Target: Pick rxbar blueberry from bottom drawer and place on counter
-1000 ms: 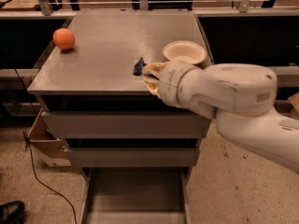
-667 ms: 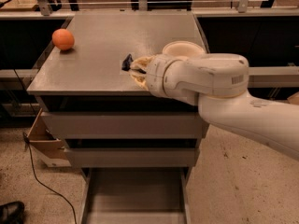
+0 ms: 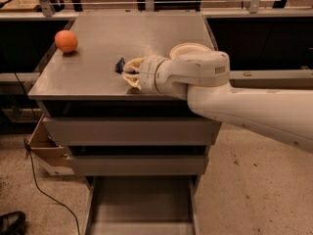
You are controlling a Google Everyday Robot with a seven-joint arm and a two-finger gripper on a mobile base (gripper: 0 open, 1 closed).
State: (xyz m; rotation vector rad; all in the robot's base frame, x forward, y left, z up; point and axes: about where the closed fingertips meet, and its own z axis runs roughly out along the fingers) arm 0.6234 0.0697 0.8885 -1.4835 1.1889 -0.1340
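My gripper (image 3: 128, 72) is over the front middle of the grey counter (image 3: 102, 43), reaching in from the right. It is opening around the rxbar blueberry (image 3: 120, 65), a small dark navy bar; only its left end shows beyond the fingers, close above the counter top. The bottom drawer (image 3: 142, 204) stands pulled open below, its flat grey floor bare.
A round orange fruit (image 3: 66, 41) sits at the counter's left edge. A pale bowl (image 3: 188, 50) sits on the counter behind my wrist, partly hidden. Two shut grey drawers (image 3: 132, 131) are above the open one. A cardboard box (image 3: 41, 146) and cable lie on the floor at left.
My gripper has moved left across the counter with the blue bar in it, away from the bowl and toward the counter's middle.
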